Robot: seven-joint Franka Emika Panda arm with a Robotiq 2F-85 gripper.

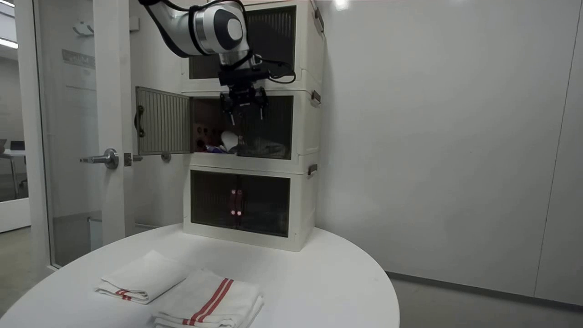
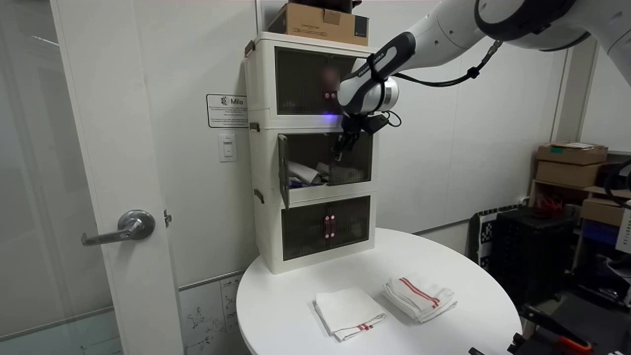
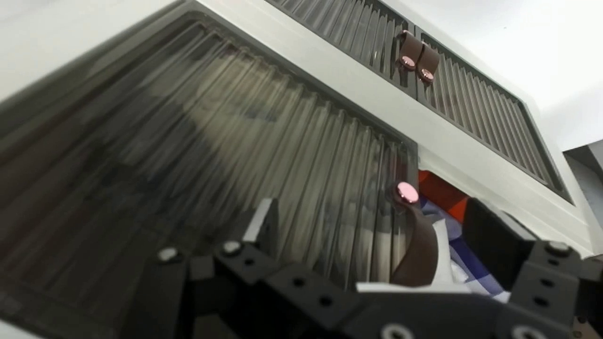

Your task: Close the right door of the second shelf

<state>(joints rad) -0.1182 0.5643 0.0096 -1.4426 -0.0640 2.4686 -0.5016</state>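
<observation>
The second shelf (image 1: 255, 163) is the middle white box of the cabinet; it also shows in an exterior view (image 2: 308, 195). Its right door (image 1: 275, 130) is a dark ribbed pane that looks about flush with the front; I cannot tell whether it is fully shut. It also shows in an exterior view (image 2: 354, 170) and fills much of the wrist view (image 3: 301, 155). My gripper (image 1: 247, 116) is open and empty in front of this door's free edge. In the wrist view, the door's brown strap handle (image 3: 421, 249) lies between the spread fingers (image 3: 380, 230); contact is unclear.
The left door (image 1: 164, 120) stands swung wide outward; it also shows in an exterior view (image 2: 284, 170). White, red and blue clutter (image 3: 443, 193) lies inside. The lower tier's doors (image 1: 262, 205) are shut. Folded towels (image 1: 214, 300) lie on the round table (image 1: 346, 282).
</observation>
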